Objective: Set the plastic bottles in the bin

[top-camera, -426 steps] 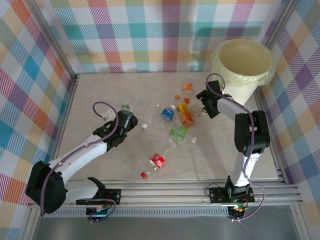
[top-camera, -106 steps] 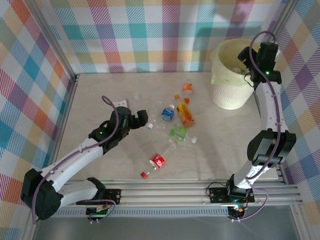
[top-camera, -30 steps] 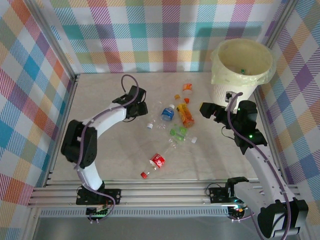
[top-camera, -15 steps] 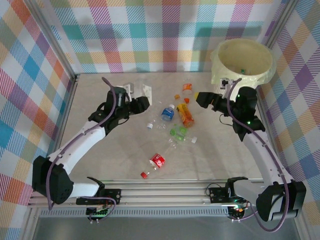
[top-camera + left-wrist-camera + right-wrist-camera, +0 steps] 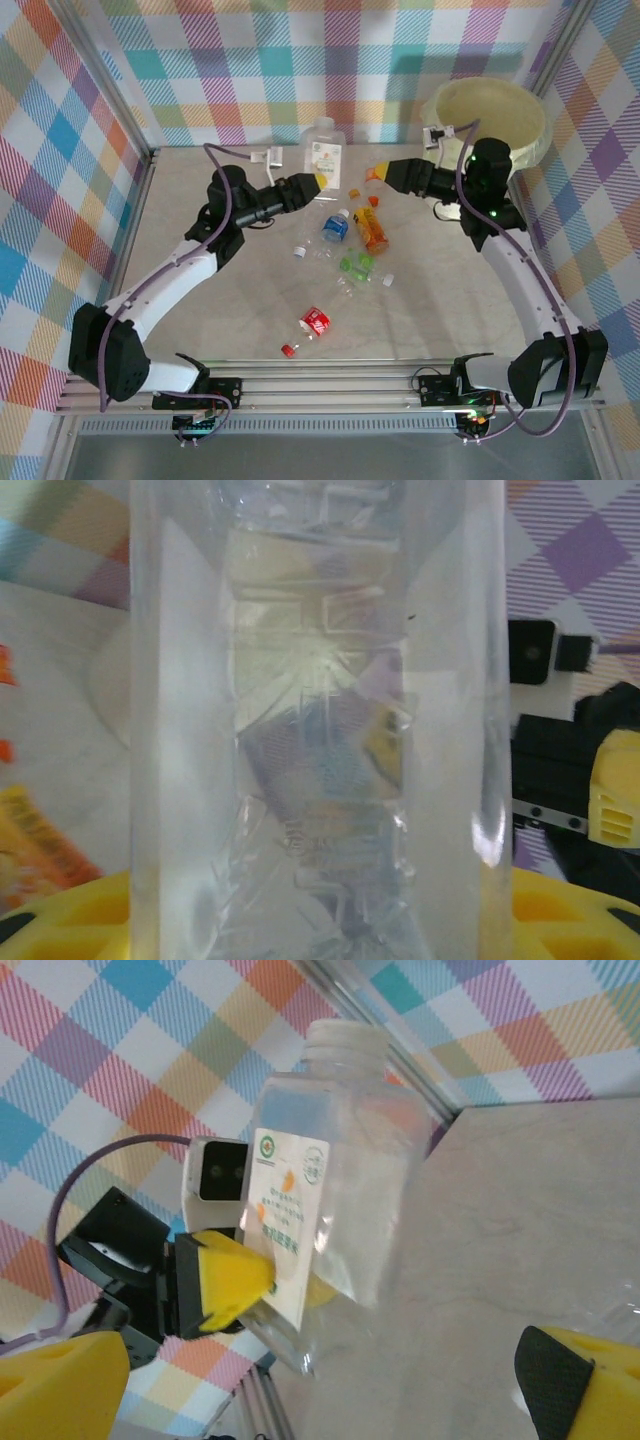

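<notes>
Aloft, the left fingers (image 5: 316, 182) grip a clear white-labelled bottle (image 5: 322, 150) just beside the right fingers (image 5: 378, 171), which are spread and empty. A handover seems in hand; the right must close, then reach the bin (image 5: 437, 105). Other bottles (image 5: 335, 228) litter the counter (image 5: 200, 190).

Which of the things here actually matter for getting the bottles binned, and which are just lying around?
Job: bin; white-labelled bottle held in the left hand; blue-labelled bottle; orange bottle; green-labelled bottle; red-labelled bottle.
Lying about: nothing.
</notes>
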{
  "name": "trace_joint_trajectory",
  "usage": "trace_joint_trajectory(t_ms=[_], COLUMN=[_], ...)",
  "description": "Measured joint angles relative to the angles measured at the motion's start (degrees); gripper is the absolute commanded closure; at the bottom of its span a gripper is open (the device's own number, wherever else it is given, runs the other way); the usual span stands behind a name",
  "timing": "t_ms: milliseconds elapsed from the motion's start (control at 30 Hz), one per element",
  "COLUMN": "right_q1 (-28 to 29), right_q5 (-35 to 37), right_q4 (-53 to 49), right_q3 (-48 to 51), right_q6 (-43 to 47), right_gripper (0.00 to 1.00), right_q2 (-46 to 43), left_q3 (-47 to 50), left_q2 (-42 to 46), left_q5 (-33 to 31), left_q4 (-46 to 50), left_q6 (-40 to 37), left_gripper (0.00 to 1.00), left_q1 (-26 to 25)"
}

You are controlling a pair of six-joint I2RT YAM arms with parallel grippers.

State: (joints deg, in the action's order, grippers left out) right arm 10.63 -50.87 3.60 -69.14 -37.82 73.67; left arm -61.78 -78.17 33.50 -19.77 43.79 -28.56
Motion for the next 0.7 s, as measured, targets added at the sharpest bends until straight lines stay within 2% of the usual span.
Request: trace_joint_trajectory(t_ms=[167,367,433,700], right_q1=[2.43,4.20,4.42,4.42], right_q5=[-0.70,-3.56,-4.48,-4.09], right_q4=[1.33,5.44,6.88,12.81], right_q3=[-3.61,-5.22,-5.22,-4.96], right_q6=[-2.73,-6.12,-7.02,-12.13], right_gripper=[0.00,0.01,0.08,0.47], right_q2=[4.33,8.98,9.51,9.44], left_q3=[-2.14,-2.69,-2.69,-3.13], left_q2=[-3.52,-5.99,-6.56,-7.08], left_q5=[2.75,4.26,4.48,4.96], left_q4=[-5.29,-11.67,-12.98,-16.65], left_q6=[4.76,9.53,10.60,12.20], left_gripper=[0.67,0.67,0.66,0.66], left_q1=[-3.87,-5.14,-5.14,-5.22])
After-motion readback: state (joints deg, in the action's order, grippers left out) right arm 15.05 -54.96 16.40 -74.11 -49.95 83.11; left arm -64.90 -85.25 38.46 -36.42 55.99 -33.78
